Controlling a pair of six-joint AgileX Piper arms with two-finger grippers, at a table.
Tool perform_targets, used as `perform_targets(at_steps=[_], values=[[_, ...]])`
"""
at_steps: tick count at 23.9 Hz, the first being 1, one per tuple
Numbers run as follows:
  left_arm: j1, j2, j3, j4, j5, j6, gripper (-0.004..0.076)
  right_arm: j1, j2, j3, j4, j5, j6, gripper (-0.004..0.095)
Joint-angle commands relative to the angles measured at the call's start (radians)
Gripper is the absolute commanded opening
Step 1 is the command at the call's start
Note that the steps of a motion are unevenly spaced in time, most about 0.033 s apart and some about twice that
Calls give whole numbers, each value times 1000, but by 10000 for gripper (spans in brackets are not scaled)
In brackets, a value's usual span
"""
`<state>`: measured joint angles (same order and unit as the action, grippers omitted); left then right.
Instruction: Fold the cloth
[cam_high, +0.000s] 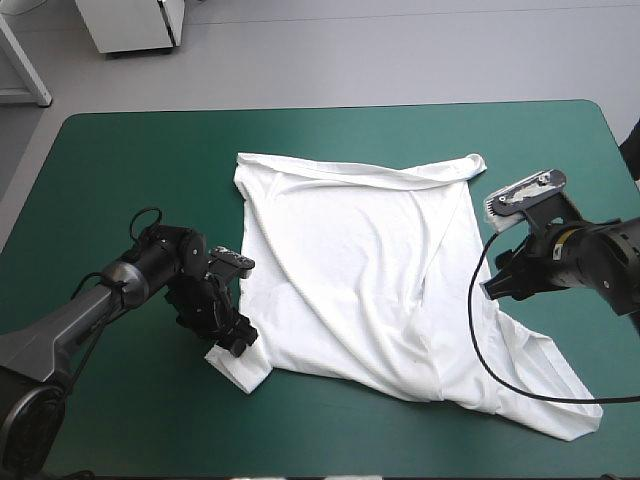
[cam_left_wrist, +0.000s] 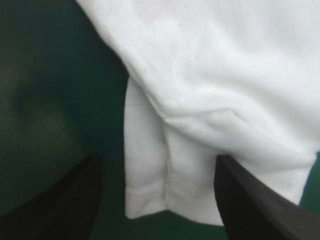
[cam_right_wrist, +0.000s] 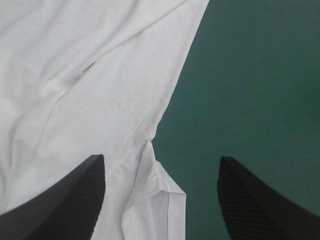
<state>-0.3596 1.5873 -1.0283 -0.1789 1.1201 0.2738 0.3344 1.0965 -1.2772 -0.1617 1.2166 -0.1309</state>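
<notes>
The T-shirt (cam_high: 360, 290) lies spread mid-tabletop (cam_high: 120, 180); the left tool (cam_high: 239, 339) and right tool (cam_high: 494, 287) both gape wide, each over a sleeve.

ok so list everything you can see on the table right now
T-shirt: 1, white, spread mostly flat but wrinkled across the middle of the table
table cover: 1, teal-green, under the T-shirt and bare all round it
left jaws: 1 pair, black, open, at the T-shirt's near left corner, with its hemmed flap lying between them
right jaws: 1 pair, black, open, at the T-shirt's right edge, one side over the cloth and the other over bare cover
</notes>
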Motion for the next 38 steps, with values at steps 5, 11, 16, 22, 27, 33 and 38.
perform_targets(at_steps=[5, 11, 16, 22, 27, 33, 38], values=[[-10, 31, -16, -26, -4, -6, 474, 2, -34, -25, -45, -36, 7, 608], [-92, 84, 69, -100, -34, -2, 287, 2, -55, -25, -80, -14, 44, 608], [-165, 92, 122, -184, -114, 25, 120, 2, -57, 27, -179, 25, 92, 537], [-178, 90, 122, -177, -73, 47, -22, 0, -14, 269, -217, -22, 114, 537], [-178, 30, 122, -164, -66, 54, -22, 0, 60, 297, -200, -58, 119, 537], [-177, -3, 122, -144, -49, 54, -22, 0, 134, 299, -167, -79, 102, 537], [-177, -10, 122, -138, -45, 54, -22, -2, 168, 339, -167, -100, 100, 537]])
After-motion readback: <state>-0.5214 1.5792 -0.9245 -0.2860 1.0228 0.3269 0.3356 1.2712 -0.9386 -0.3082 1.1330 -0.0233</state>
